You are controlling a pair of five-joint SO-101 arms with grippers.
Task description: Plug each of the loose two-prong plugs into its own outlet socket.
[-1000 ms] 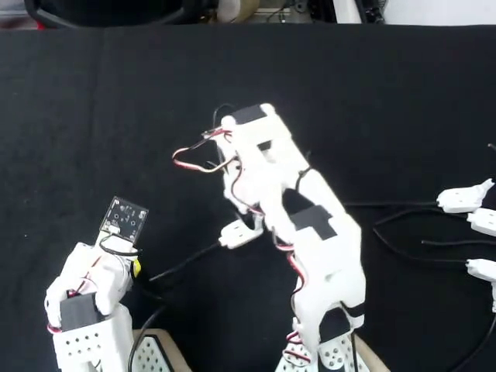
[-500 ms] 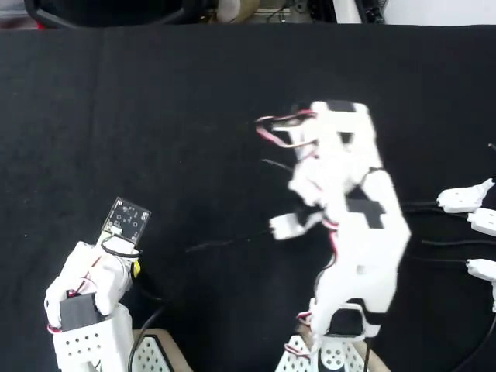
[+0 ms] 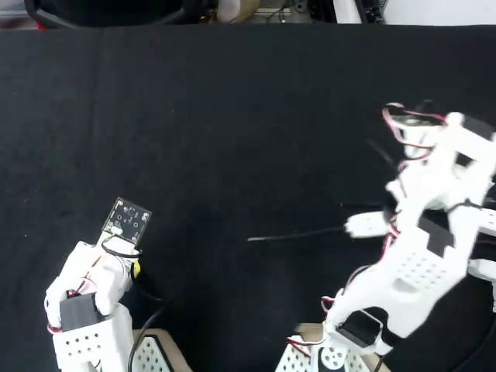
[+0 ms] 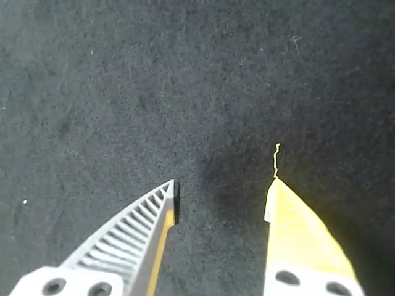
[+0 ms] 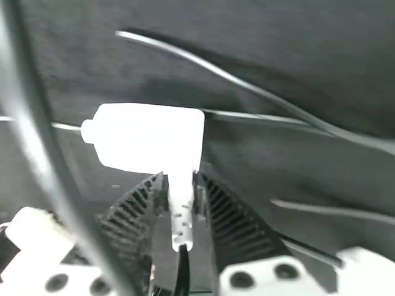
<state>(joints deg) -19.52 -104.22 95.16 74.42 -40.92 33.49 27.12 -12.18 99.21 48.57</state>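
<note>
Swinging from mid-table out to 3 o'clock, the right gripper (image 5: 180, 206) has its jaws clamped on the white plug (image 3: 366, 225), bringing it beside the white fittings (image 3: 482, 269) there, probably to set it down, while the left gripper (image 4: 223, 185) rests agape at 8 o'clock.

One plug (image 5: 148, 143) within right tool (image 5: 181, 182)

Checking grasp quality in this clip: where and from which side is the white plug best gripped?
On its narrow stem, coming from the cord end. The right pincer is shut there on the white plug: the stem is slim and flat-sided, and the wide head is left free.
</note>
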